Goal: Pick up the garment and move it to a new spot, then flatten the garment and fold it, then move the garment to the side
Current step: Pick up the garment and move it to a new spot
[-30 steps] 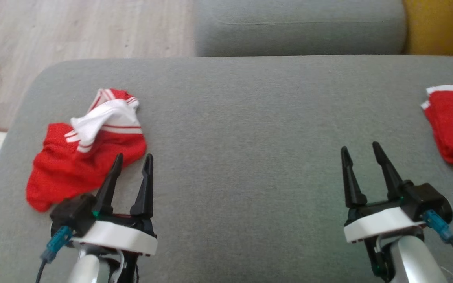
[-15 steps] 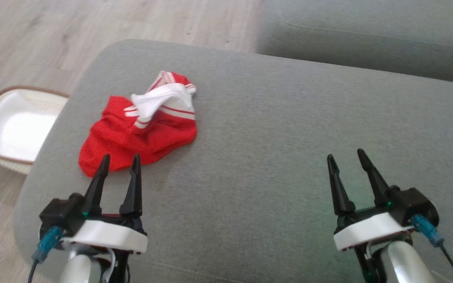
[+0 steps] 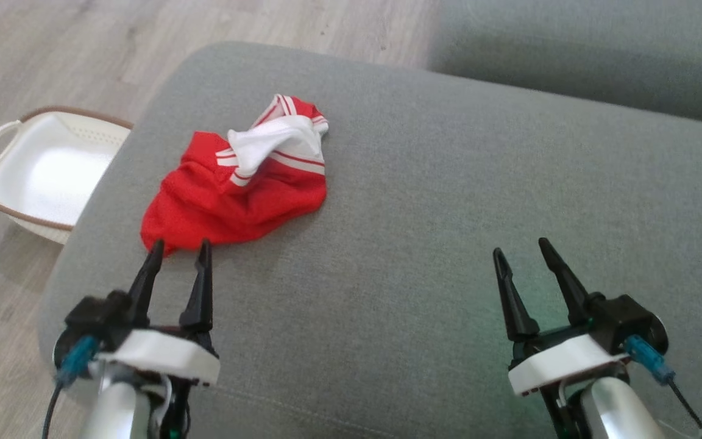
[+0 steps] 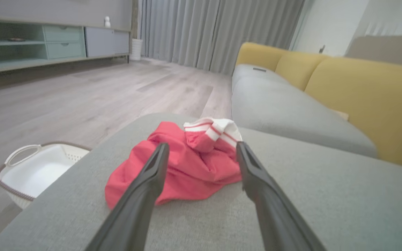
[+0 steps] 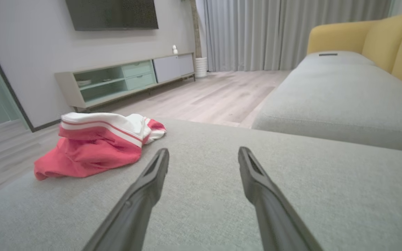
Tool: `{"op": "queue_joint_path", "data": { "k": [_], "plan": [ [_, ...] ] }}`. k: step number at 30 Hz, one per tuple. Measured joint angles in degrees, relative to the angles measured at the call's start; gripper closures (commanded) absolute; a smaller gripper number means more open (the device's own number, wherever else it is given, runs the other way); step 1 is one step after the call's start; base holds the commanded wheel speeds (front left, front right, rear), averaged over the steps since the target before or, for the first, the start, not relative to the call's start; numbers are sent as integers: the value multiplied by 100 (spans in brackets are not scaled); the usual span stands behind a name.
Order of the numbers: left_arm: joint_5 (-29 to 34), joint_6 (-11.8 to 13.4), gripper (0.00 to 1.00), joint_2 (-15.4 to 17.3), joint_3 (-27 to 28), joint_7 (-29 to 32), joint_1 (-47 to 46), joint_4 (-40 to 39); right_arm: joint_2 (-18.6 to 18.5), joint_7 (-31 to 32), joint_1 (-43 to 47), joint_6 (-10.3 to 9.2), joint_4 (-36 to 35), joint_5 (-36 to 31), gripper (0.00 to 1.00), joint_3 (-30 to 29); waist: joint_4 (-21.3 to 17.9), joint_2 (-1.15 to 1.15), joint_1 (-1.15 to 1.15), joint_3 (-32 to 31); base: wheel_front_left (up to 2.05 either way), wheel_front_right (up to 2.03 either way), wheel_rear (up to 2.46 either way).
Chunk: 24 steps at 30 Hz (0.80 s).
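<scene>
Shorts point(image 3: 235, 195) of red mesh with a white striped waistband were seen lying crumpled on the grey upholstered ottoman point(image 3: 448, 201), towards its far left corner. The left gripper point(image 3: 181, 245) was held at the near edge of the shorts, its two dark fingers spread apart with nothing pinched between them; whether the cloth was touched could not be told. The right gripper point(image 3: 520, 246) was held well apart from the shorts, over bare grey fabric on the right, its fingers likewise spread and empty. A white basket point(image 3: 34, 177) with a brown rim was seen on the wooden floor point(image 3: 52, 36) just beside the ottoman's left end, and a grey sofa seat point(image 3: 601, 55) was seen beyond the ottoman
</scene>
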Motion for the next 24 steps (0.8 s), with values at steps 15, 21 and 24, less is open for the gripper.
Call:
{"op": "queue_joint_path", "data": {
  "k": [15, 21, 24],
  "plan": [
    [-433, -65, 0, 1159, -1622, 605, -2644, 2447, -3, 0, -510, 0, -121, -416, 0, -286, -560, 0, 2, 1000, 0, 0, 0],
    [-894, -66, 0, 1427, -2205, 989, -3333, 3154, -4, 0, -735, 0, -191, -446, 0, -279, -827, 0, 2, 1359, 0, 0, 0],
    [-935, -66, 93, 1577, -2462, 1014, -3616, 3484, -5, 0, -820, 0, -212, -454, 0, -287, -944, 0, 2, 1489, 0, 0, 0]
  ]
}}
